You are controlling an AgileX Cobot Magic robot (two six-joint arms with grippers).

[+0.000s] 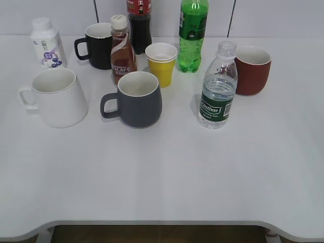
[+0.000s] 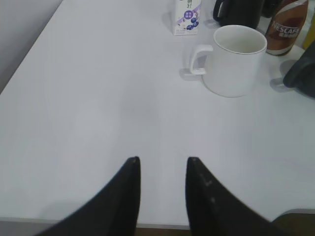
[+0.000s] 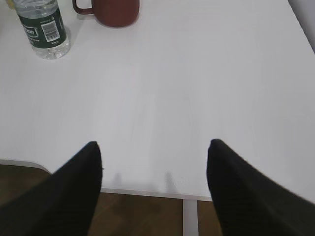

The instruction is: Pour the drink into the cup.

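The drink, a clear uncapped water bottle (image 1: 218,87) with a dark green label, stands upright right of centre; its lower part shows at the top left of the right wrist view (image 3: 43,30). The cup, a large white mug (image 1: 57,96) with its handle to the left, stands at the left; it also shows in the left wrist view (image 2: 234,60). My left gripper (image 2: 162,160) is open and empty above the table's front edge, well short of the mug. My right gripper (image 3: 154,143) is wide open and empty over the front edge, far from the bottle. Neither gripper shows in the exterior view.
A dark grey mug (image 1: 136,99) stands at centre. Behind it are a brown coffee bottle (image 1: 122,50), a yellow paper cup (image 1: 162,63), a black mug (image 1: 98,45), a green soda bottle (image 1: 192,34), a cola bottle (image 1: 139,23) and a white jar (image 1: 47,43). A red mug (image 1: 251,70) stands at the right.
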